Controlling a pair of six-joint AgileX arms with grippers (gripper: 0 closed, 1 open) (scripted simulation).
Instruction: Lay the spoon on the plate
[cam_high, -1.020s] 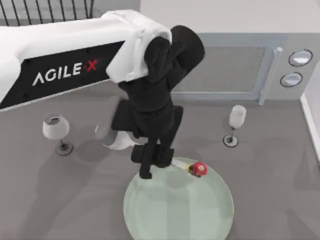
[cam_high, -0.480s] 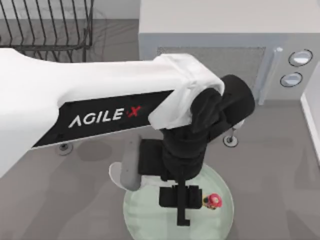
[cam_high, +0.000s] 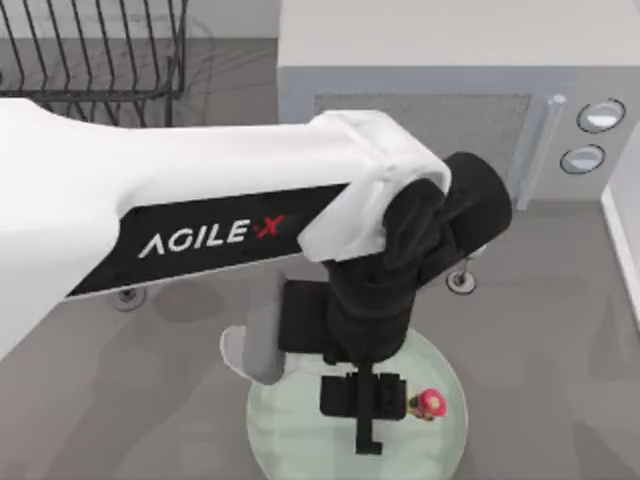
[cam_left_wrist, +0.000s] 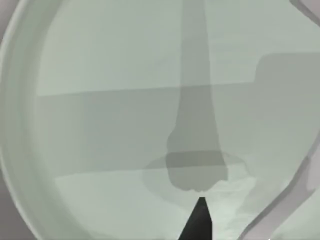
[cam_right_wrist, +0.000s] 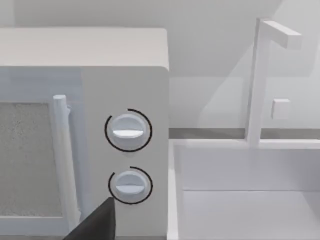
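Observation:
The pale-green plate (cam_high: 290, 440) lies at the front middle of the table, and its surface (cam_left_wrist: 100, 125) spreads wide in the left wrist view. My left gripper (cam_high: 365, 395) hangs over the plate, shut on the spoon's handle. The spoon's white bowl (cam_high: 240, 352) sticks out past the plate's left rim. Its pink-red knob (cam_high: 430, 403) is over the plate's right half. One dark fingertip (cam_left_wrist: 200, 220) shows above the plate, with the gripper's shadow cast on the glaze. My right gripper (cam_right_wrist: 95, 225) is parked facing the microwave.
A white microwave (cam_high: 430, 130) with two round knobs (cam_right_wrist: 128, 131) stands at the back. A wire dish rack (cam_high: 90, 50) is at the back left. Feet of two stemmed glasses (cam_high: 461, 281) (cam_high: 128, 296) show beside the left arm. A white basin (cam_right_wrist: 250, 200) sits beside the microwave.
The left arm swung right and toward the table's front, carrying the spoon from the plate's far rim to over its middle. In the last half second it barely shifted.

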